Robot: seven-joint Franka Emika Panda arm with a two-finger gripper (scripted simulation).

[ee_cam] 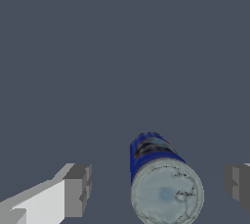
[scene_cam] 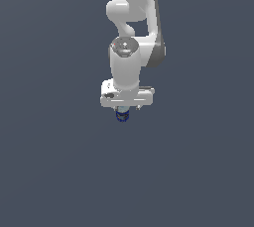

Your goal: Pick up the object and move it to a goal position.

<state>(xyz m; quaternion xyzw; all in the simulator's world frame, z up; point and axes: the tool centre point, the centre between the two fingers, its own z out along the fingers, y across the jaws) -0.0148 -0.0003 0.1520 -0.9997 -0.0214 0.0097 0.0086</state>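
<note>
One small dark blue can (ee_cam: pixel 163 179) stands upright near the middle of the grey surface (scene_cam: pixel 54 171), well away from every edge, directly under the gripper (ee_cam: pixel 158 189). Both fingers (ee_cam: pixel 77 189) are spread wide, flanking the can without touching it. This looks like the final approach to grasp; next, descend slightly, centre, and close.

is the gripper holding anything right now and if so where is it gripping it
Nothing is held. The can sits between the open fingers of the gripper, with a gap on each side.
</note>
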